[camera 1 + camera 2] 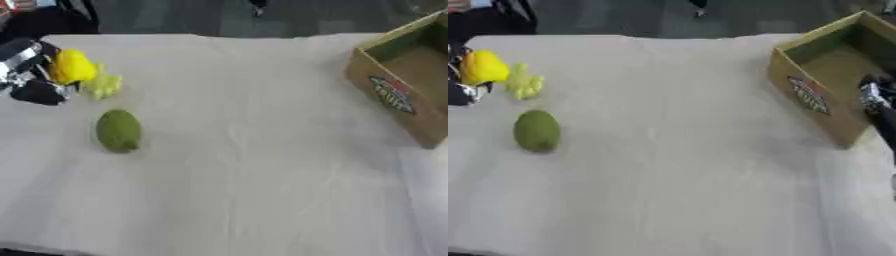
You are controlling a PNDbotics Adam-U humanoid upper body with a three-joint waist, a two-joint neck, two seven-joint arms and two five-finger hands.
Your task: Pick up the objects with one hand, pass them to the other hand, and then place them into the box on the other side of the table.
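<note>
White-clothed desk (262, 175), cardboard box (407, 80) at its right edge.
My left hand (31, 75) curls round a yellow fruit (70, 66) near the far-left corner; I'd lift it clear of the pale-green bunch (103, 86) and green fruit (118, 131) before passing to my right hand (878, 107), whose fingers I can't read.

Both views come from the head camera, looking steeply down and forward across the table (262, 190), far edge near the top of each picture. Table sits slightly askew. The left eye view is shifted left: it shows more of the left hand (35, 75) holding a yellow object (72, 66) and cuts the box (411, 85) at the right edge. The right eye view shows the box more fully and a dark arm (878, 107) at the right edge. Shared: cloth, green fruit (536, 131), box, floor strip beyond.
</note>
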